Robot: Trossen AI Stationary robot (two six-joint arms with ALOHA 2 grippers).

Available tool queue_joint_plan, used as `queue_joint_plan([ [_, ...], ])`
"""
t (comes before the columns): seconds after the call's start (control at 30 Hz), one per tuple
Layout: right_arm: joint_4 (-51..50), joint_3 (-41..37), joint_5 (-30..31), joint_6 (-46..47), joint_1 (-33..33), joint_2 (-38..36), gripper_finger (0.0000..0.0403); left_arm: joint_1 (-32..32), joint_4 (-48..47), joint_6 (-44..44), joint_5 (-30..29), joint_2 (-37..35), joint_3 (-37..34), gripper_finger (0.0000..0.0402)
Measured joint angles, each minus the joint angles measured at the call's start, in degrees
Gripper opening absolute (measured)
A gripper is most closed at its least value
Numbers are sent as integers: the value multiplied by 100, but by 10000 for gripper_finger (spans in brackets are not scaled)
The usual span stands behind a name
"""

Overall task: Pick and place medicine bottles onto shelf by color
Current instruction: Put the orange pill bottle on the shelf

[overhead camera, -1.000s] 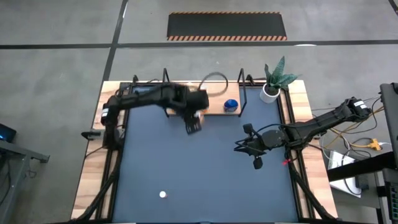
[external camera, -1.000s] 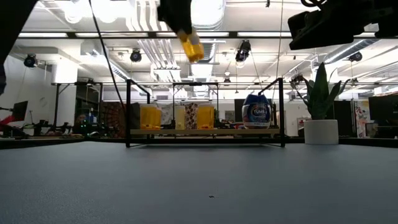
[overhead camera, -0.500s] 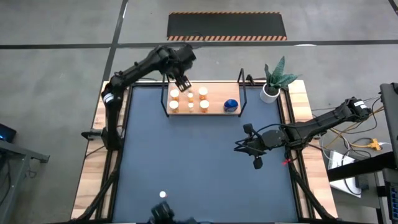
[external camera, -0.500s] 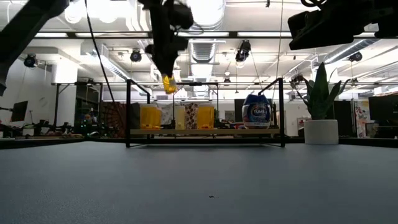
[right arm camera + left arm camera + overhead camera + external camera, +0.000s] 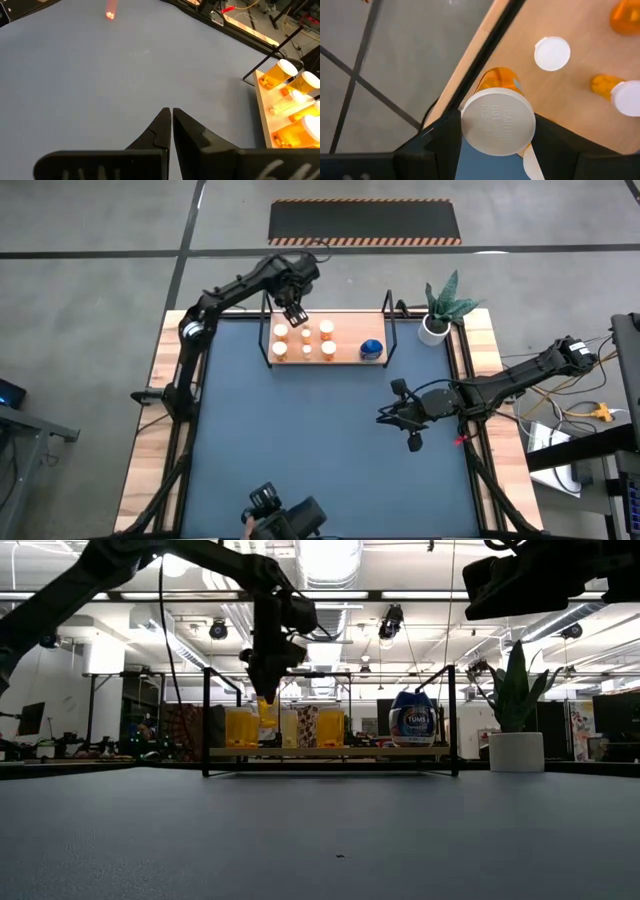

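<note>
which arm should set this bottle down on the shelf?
Left. The left gripper already holds an orange bottle over the shelf at its far-left corner. The right gripper is shut, empty, out over the mat.

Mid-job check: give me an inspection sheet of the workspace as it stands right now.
Surface: dark-blue mat on wood table.
Job's things: shelf carries orange bottles and blue bottle; held bottle over shelf's far-left part.
Clutter: plant pot at far-right corner.
Grippers: left gripper part open around held bottle; right gripper shut, empty, over mat's right side.
Cables: loose wires right of table.
Surroundings: dark object at near edge, unidentifiable.
</note>
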Motion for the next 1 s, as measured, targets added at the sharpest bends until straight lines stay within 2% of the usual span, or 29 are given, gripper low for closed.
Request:
queue_joint_plan([
  [0.33,4,-2,0,-11,0,0,9,39,-56,-15,320,195,-22,193],
  [1.0,2,-2,0,30,0,0,9,37,-4,-37,325,201,-534,193],
])
